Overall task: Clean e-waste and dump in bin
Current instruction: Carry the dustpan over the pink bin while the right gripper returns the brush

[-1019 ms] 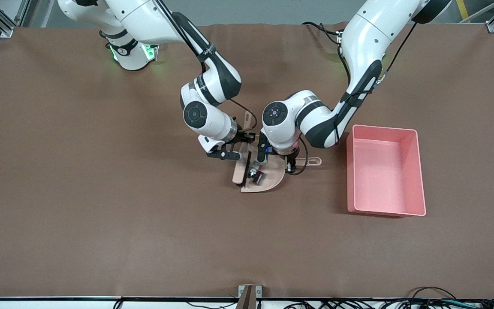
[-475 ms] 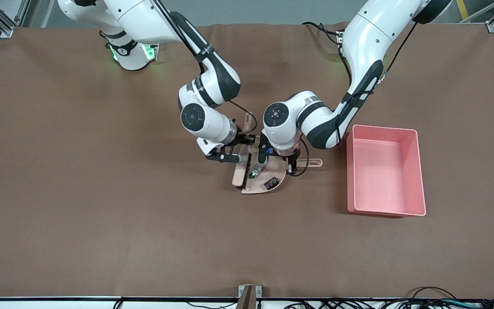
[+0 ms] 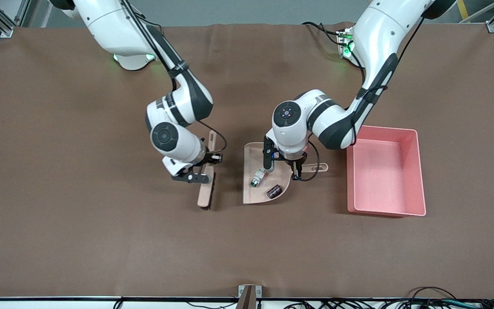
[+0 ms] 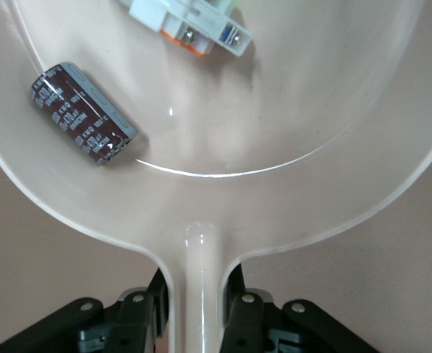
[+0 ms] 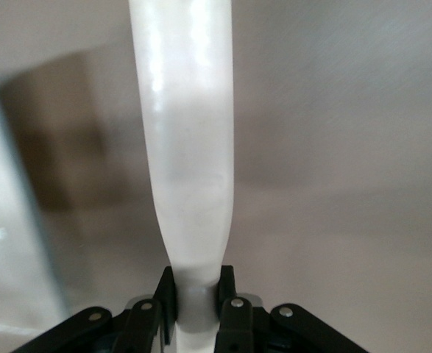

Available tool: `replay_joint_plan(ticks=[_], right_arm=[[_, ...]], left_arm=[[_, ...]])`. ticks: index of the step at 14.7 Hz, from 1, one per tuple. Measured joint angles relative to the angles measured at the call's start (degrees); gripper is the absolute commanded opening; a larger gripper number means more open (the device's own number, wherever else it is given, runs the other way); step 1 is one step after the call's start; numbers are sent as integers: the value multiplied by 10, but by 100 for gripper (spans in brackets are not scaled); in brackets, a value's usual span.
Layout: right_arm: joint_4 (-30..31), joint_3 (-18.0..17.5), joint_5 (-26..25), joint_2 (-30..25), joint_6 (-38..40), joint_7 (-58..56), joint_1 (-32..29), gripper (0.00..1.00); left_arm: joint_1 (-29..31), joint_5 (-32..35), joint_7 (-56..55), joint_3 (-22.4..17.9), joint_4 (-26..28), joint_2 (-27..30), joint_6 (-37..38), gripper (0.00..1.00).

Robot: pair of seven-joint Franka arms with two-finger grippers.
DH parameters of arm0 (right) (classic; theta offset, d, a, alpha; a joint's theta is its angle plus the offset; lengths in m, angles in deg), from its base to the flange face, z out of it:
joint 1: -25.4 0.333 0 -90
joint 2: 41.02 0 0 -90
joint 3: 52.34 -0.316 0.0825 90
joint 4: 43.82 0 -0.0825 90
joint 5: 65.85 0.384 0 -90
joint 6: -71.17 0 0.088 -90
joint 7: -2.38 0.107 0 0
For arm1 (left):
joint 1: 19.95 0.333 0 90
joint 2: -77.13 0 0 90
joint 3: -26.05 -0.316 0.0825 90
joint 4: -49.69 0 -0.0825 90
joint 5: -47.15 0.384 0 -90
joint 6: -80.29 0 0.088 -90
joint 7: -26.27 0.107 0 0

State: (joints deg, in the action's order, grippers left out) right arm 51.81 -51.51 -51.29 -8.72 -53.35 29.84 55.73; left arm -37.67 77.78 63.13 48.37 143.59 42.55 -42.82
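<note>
Front view, left gripper (image 3: 295, 171) clamped on the dustpan (image 3: 253, 195) handle, white part (image 3: 257, 177) and dark block (image 3: 273, 191) lying in the pan, bin (image 3: 420, 171) just beside toward the left arm's end, right gripper (image 3: 202, 171) pinching the brush (image 3: 204, 195) handle, well apart from the pan.

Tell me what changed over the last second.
The right gripper carried the brush off the dustpan toward the right arm's end. Both parts now lie uncovered in the pan. The left gripper stays shut on its handle; the bin hasn't moved.
</note>
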Motion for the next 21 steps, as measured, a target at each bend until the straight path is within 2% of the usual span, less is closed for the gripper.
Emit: replay_joint_plan(ticks=[2, 8, 10, 13, 18, 21], right_arm=[[-2, 2, -6, -16, 16, -38, -35, 1], [0, 6, -36, -49, 46, -121, -150, 1], [8, 7, -43, -52, 46, -156, -186, 1], [21, 8, -47, -55, 46, -227, -251, 1], [59, 8, -67, -59, 18, -314, -332, 1], [92, 7, -74, -59, 8, -352, -356, 1]], left_arm=[[43, -14, 2, 39, -4, 17, 0, 2], [235, -16, 7, 215, -2, 41, 14, 2], [271, -16, 27, 240, 5, 53, 54, 2], [318, -16, 81, 255, 9, 78, 107, 2], [500, -16, 180, 359, 36, 103, 150, 1], [597, -16, 252, 388, 61, 113, 151, 1]])
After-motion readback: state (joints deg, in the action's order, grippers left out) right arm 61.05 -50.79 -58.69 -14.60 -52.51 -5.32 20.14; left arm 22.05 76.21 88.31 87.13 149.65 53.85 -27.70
